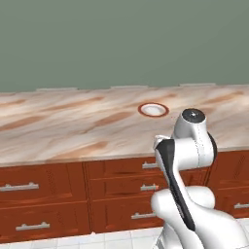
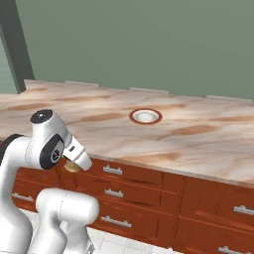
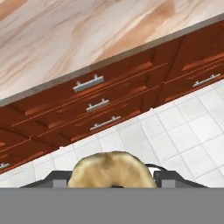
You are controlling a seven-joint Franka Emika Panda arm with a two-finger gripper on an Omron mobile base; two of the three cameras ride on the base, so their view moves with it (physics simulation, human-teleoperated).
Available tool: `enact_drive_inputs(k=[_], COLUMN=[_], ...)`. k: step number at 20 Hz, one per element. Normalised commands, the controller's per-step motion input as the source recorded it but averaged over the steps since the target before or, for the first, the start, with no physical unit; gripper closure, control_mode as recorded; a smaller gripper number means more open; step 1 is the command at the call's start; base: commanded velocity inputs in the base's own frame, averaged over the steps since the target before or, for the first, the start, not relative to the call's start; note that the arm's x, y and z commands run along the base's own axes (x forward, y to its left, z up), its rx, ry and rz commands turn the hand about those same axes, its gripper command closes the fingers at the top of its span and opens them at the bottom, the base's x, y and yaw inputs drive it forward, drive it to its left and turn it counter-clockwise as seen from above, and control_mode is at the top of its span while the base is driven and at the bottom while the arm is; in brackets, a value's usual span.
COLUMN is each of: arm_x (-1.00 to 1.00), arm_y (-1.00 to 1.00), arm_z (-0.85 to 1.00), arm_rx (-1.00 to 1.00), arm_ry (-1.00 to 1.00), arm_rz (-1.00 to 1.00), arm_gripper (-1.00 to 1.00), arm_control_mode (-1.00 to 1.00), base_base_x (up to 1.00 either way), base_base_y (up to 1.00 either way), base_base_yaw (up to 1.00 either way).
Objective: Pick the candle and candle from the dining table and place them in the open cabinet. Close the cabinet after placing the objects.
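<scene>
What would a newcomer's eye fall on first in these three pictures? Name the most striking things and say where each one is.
The white robot arm stands in front of the reddish-brown drawers, its gripper shut on a tan-yellow candle held off the counter, above the white tiled floor. Behind it runs the long marble dining table, where a red-rimmed white plate sits alone near the middle, against a plain green wall.

Seemingly a kitchen: marble-topped dining table [image 1: 73, 131], wooden drawers [image 1: 44, 194], white floor tiles [image 3: 175, 135].
</scene>
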Motion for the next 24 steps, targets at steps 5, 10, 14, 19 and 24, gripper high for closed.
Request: enact_drive_inputs(k=[5,10,14,19,24], arm_x=[0.0,0.0,0.0,0.0,0.0], arm_y=[0.0,0.0,0.0,0.0,0.0], arm_z=[0.0,0.0,0.0,0.0,0.0], arm_rx=[0.0,0.0,0.0,0.0,0.0], arm_ry=[0.0,0.0,0.0,0.0,0.0], arm_rz=[0.0,0.0,0.0,0.0,0.0], arm_gripper=[1.0,1.0,1.0,1.0,1.0], arm_control_mode=[1.0,1.0,1.0,1.0,1.0], base_base_x=[-0.88,-0.42,-0.33,-0.06,0.14], base_base_y=[0.0,0.0,0.0,0.0,0.0], base_base_yaw=[-0.07,-0.48,-0.7,-0.76,-0.74])
